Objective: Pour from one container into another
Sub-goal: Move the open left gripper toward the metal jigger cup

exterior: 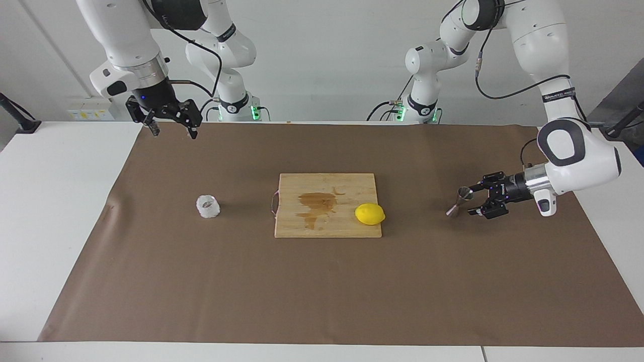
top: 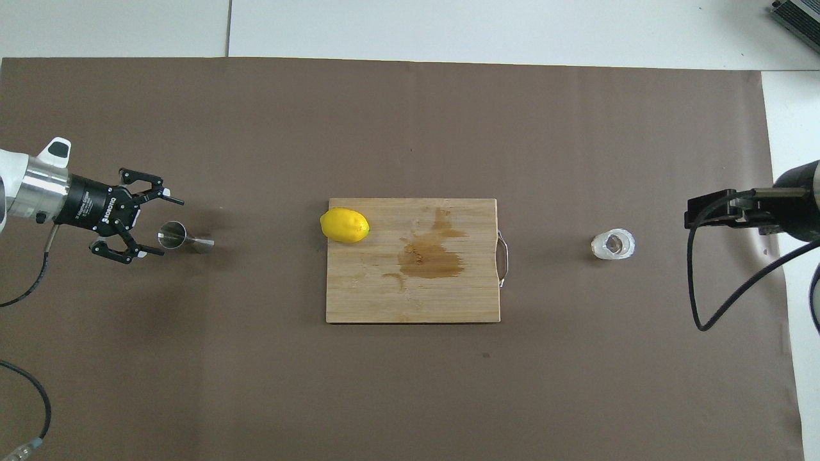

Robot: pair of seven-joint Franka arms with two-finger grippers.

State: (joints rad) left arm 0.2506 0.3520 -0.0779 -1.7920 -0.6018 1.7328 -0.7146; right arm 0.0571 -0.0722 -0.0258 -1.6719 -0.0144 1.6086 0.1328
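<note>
Glass (exterior: pixel 208 206) stands upright on the surface toward the right arm's end, well apart from the jigger (exterior: pixel 459 201) — untouched. The left gripper (exterior: pixel 476 200), low and level, spreads its fingers just beside the jigger, probably to steady it. The right gripper (exterior: pixel 172 126), open and empty, hangs raised — waiting over the brown paper (exterior: pixel 322 281).

Shiny steel jigger (exterior: pixel 460 200); bumpy, whitish glass tumbler (exterior: pixel 208 206); pale wood cutting board (exterior: pixel 342 183) with a darker stain; glossy yellow lemon (exterior: pixel 370 214); matt brown paper sheet (exterior: pixel 322 291) covering the table.
</note>
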